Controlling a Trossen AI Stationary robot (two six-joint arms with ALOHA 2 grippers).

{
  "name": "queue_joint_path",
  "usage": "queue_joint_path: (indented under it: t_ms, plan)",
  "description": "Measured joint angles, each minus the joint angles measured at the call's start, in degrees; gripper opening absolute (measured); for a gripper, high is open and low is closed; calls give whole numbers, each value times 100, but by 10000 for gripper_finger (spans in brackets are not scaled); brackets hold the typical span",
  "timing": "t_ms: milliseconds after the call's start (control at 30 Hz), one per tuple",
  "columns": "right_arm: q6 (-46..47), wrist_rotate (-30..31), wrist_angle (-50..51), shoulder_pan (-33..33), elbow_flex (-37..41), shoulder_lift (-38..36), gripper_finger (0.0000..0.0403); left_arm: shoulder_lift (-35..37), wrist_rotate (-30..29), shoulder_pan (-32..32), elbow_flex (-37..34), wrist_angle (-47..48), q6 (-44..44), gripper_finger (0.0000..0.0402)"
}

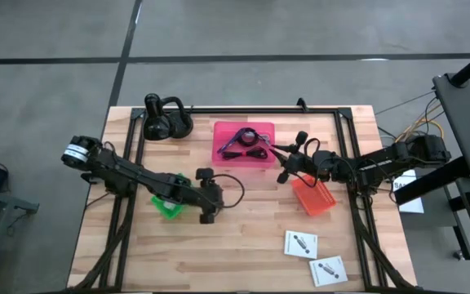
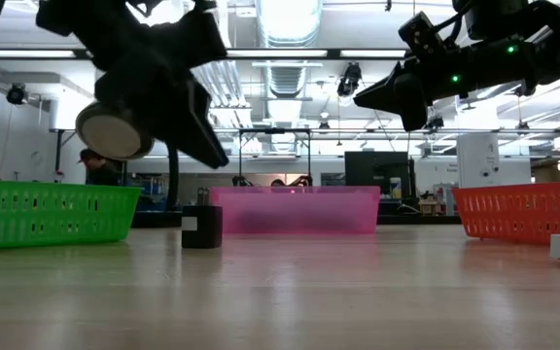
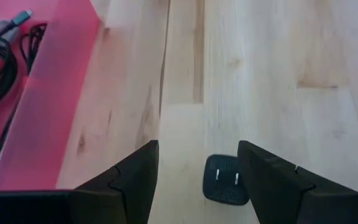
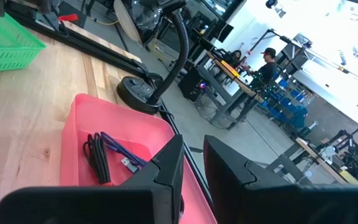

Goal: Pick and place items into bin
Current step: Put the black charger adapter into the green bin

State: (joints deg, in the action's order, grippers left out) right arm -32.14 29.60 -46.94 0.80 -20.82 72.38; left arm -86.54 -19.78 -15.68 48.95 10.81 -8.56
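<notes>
Plug [image 3: 226, 180], a small dark cube with prongs up, is lying on the table [image 3: 278, 74] directly between our left gripper's [image 3: 197, 180] part-open jaws, untouched. We are holding our right gripper [image 4: 192, 168] nearly closed and empty above the pink bin [image 1: 243, 144], cables [image 1: 247, 144] lying inside.

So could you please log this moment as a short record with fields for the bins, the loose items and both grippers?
pink bin: holds black and purple cables
green bin: under the left arm
orange bin: contents not visible
dark cube: on the table, prongs up
white packets: two, on the table near the front edge
left gripper: open, above the dark cube
right gripper: shut, holds nothing, between pink and orange bins
</notes>
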Motion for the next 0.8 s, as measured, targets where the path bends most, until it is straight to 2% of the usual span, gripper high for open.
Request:
queue_joint_path:
  t_ms: [133, 333, 800]
  plan:
    - [3, -1, -2, 2, 0, 0, 52, 0, 63, 23, -189, -216, 0, 203]
    - [5, 0, -2, 1, 0, 0, 52, -46, 356, 36, -531, -1061, 195, 203]
    - [11, 1, 1, 35, -2, 0, 52, -641, 489, 35, -676, -1345, 186, 203]
